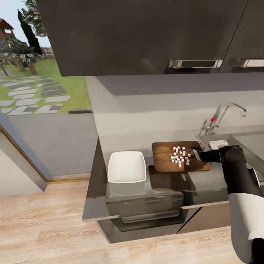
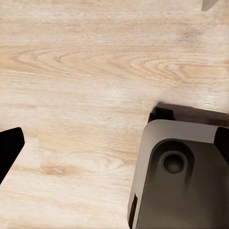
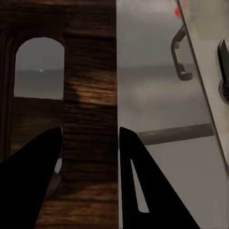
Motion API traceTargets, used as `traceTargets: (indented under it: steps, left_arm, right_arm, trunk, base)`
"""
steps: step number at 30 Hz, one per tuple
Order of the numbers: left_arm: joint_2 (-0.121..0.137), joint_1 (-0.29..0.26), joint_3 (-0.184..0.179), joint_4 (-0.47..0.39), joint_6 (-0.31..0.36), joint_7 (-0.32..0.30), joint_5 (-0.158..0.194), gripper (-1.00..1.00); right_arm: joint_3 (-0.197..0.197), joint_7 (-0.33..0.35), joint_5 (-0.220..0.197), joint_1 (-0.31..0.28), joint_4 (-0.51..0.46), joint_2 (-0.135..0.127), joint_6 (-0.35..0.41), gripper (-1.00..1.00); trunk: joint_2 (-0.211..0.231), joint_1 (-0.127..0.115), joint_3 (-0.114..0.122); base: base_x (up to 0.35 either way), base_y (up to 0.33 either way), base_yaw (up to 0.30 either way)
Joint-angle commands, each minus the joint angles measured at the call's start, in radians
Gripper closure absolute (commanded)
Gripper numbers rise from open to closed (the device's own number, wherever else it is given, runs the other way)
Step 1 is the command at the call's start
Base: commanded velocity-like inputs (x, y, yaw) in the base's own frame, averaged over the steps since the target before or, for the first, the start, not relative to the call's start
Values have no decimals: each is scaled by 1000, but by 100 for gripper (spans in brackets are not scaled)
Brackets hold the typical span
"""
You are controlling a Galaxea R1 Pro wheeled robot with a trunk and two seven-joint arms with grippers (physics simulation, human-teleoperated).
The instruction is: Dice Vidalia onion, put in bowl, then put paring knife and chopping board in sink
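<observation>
Beside the bowl (image 1: 127, 167), right gripper (image 3: 89, 143) fingers clamp the chopping board (image 1: 167, 154) carrying diced onion (image 1: 180, 156)

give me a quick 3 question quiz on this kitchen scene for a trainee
1. True or false: the diced onion is already in the bowl.
2. Which gripper is at the chopping board? A) left B) right
3. Fill in: the bowl sits on the countertop, on the side of the board away from the ____.

Key:
1. False; the pieces lie on the board.
2. B; the right gripper straddles the board's edge by the slot handle, which appears raised above the counter.
3. sink.
</observation>
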Motion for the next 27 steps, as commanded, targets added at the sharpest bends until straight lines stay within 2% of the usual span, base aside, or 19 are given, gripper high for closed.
traceTargets:
  steps: [1,27]
  left_arm:
    - [0,-2,6,5,-8,4,-7,-100]
    - [0,-2,6,5,-8,4,-7,-100]
  right_arm:
    - [-1,10,9,-1,-1,0,3,100]
    - [-1,10,9,-1,-6,0,3,100]
  trunk:
    - [-2,1,0]
    - [-2,1,40]
  base:
    - [0,0,6]
    - [0,0,0]
